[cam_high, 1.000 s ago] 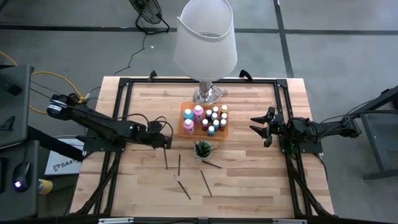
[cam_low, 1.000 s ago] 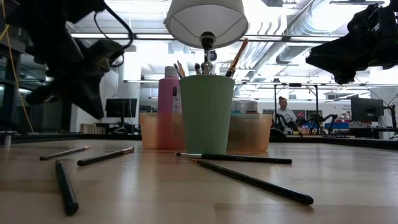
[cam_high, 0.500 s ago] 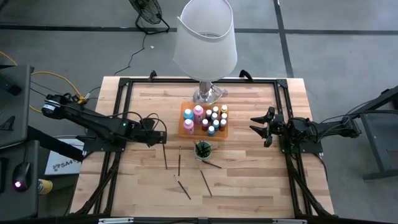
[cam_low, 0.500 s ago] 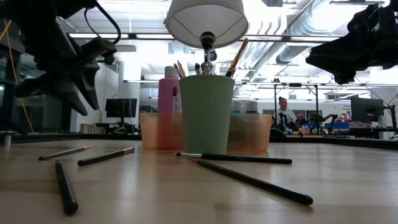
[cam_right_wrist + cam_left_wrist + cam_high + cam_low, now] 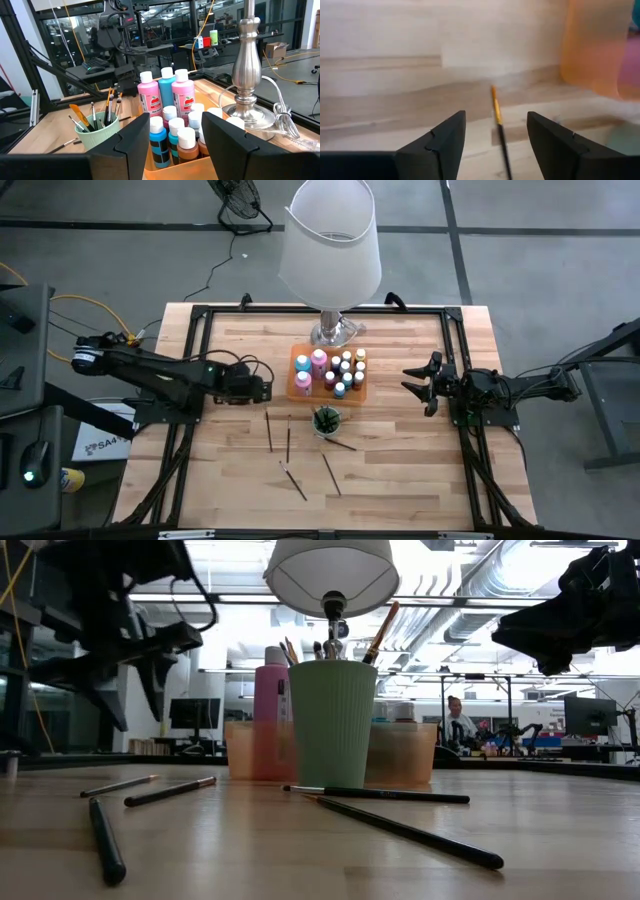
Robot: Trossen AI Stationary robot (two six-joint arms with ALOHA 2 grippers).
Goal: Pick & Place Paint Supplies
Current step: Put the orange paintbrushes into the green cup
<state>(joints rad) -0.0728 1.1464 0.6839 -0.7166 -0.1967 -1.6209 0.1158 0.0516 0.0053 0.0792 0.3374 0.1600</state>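
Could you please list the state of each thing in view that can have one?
Left gripper: open, empty, above the table left of the tray.
Right gripper: open, empty, waiting right of the tray.
Orange tray: filled with upright capped bottles.
Green cup: upright, brushes standing in it.
Loose brushes: lying flat on the table.
Lamp: upright behind the tray.

bottles in tray, lamp behind; cup before
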